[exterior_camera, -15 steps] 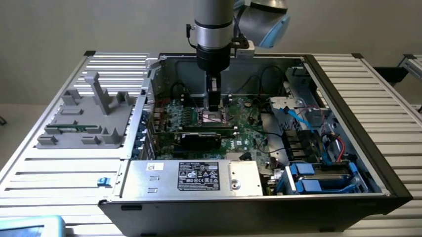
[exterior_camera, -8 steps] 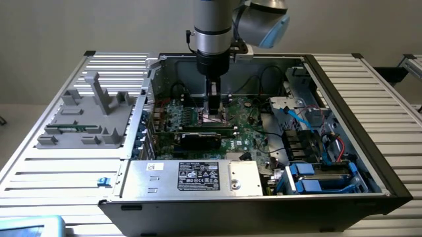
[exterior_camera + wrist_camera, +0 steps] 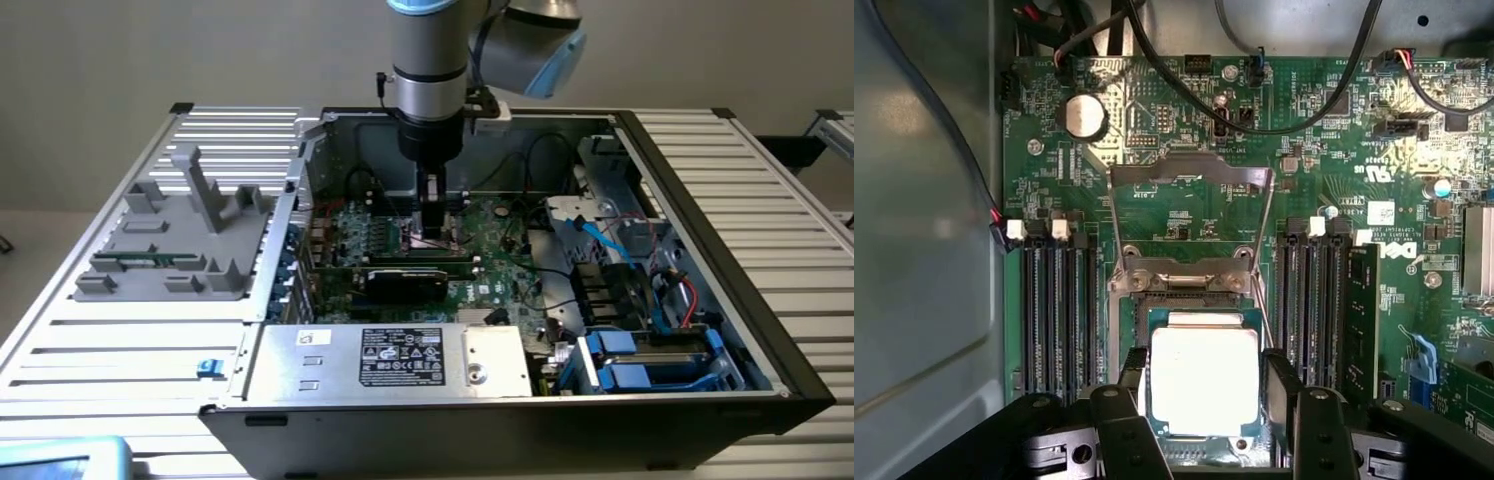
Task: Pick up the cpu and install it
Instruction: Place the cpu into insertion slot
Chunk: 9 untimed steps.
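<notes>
The cpu (image 3: 1204, 380) is a small, flat, square chip. Its top is a pale silvery metal plate that glares in the light, with a thin green rim showing around it. It lies flat with the metal face turned up toward the wrist camera. Being square, it has no long axis, and its edges run parallel to the memory slots (image 3: 1054, 310) on both sides of it and to the socket frame (image 3: 1189, 275) next to it.

The chip sits over the socket on the green motherboard (image 3: 1184, 120), between the two banks of slots. The socket's hinged metal bracket (image 3: 1189, 172) is swung open beyond it. Whether the chip is fully seated or just above the socket cannot be told.

The gripper (image 3: 1209, 375) is partly closed, and its black fingers (image 3: 1282, 375) press on two opposite edges of the cpu, holding it between them.

In the exterior view the arm reaches straight down into the open computer case (image 3: 707, 250), with the gripper (image 3: 431, 232) low over the board. A grey tray (image 3: 174, 240) stands outside the case, on the exterior view's left.
</notes>
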Motion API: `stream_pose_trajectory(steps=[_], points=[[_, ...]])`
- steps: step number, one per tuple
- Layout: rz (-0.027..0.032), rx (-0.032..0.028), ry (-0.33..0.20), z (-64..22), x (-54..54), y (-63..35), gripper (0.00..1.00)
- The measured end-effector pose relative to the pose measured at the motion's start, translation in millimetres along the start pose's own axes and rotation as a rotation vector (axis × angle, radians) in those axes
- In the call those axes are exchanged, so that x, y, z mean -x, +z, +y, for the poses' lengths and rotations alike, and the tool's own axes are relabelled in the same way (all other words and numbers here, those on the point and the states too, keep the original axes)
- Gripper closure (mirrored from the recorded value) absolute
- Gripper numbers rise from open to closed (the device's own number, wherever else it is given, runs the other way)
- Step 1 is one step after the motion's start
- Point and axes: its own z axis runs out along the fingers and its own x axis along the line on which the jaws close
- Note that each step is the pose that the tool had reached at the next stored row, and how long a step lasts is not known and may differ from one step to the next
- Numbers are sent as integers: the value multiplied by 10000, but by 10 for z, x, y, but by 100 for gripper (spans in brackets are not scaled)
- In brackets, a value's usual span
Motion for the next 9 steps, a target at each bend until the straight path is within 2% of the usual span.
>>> stream_pose_trajectory(steps=[5, 9], points=[[16, 8, 2, -5, 0, 37, 45], [62, 7, 4, -6, -9, 54, 45]])
